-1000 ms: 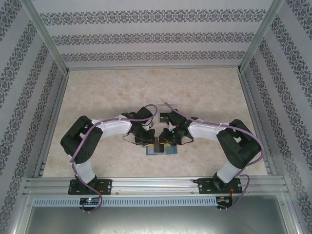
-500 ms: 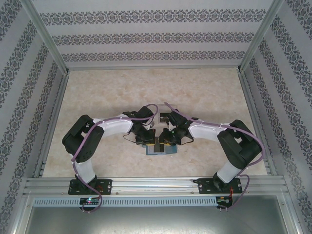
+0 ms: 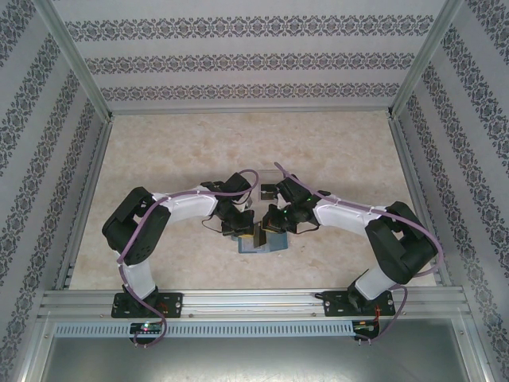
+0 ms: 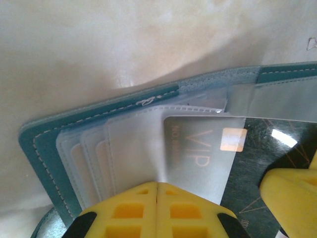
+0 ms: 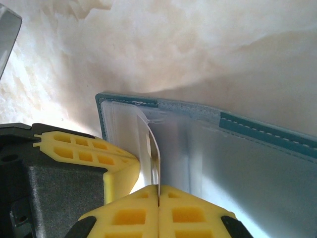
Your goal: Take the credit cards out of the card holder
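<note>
The teal card holder (image 3: 262, 244) lies open on the table between both arms, its pale pocket panels (image 4: 94, 158) facing up. A dark credit card (image 4: 203, 158) marked VIP with a small chip sticks out of a pocket. My right gripper (image 5: 158, 191) is shut on that card (image 5: 154, 148), which shows edge-on and slightly bent. My left gripper (image 4: 157, 186) is shut, its tips resting on the pocket panel beside the card. The card's dark face with thin gold lines (image 4: 257, 158) shows outside the pocket. The grippers (image 3: 254, 232) (image 3: 269, 226) almost touch over the holder.
A clear plastic tray (image 3: 273, 173) sits just behind the grippers, its corner (image 5: 7, 29) at the upper left of the right wrist view. Marble-patterned table (image 3: 183, 151) stretches around, bounded by metal rails and patterned walls.
The right arm's elbow has swung outward and down, and its gripper has shifted slightly left and back over the holder. The left arm has barely moved.
</note>
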You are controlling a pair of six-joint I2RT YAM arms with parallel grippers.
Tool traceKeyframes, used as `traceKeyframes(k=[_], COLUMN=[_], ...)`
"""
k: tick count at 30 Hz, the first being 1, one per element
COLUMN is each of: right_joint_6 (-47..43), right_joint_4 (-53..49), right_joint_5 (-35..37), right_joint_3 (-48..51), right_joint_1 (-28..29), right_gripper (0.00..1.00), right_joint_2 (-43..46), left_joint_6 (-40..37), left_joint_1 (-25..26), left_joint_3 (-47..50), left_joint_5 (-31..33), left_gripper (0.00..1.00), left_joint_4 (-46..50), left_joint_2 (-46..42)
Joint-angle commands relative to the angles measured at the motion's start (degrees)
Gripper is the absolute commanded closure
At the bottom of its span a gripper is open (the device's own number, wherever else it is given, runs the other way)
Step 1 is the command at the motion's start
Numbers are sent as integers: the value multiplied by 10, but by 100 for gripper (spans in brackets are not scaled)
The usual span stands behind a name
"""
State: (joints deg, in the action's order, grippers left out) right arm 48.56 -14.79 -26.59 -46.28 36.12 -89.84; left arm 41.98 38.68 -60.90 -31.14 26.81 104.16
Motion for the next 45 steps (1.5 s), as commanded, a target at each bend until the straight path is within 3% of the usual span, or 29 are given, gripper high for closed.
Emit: traceKeyframes(k=[1,11,25,32,39,45], right_joint_6=[-32,-81,-98,-83,-46,-33], right_joint_4=[-58,-147,-177,-142,-120,-129], right_joint_5=[51,123,151,69,54,54], right_joint_3=[-3,-36,-60,-52,-37,-28], right_joint_1=[-4,-4,5,4,6,6], right_gripper=[92,93,93,90,78,77], right_joint_2=[12,13,-2,-27,-6,25], left_joint_6=[-12,-13,-9,-9,-9,-10], left_joint_1=[6,6,6,6,6,6], left_joint_3=[9,9,8,6,5,5], left_joint_5=[40,38,39,38,38,37], left_gripper=[99,99,99,99,99,99], left_joint_4=[41,38,36,37,37,37], left_joint_2=[27,26,25,28,27,27])
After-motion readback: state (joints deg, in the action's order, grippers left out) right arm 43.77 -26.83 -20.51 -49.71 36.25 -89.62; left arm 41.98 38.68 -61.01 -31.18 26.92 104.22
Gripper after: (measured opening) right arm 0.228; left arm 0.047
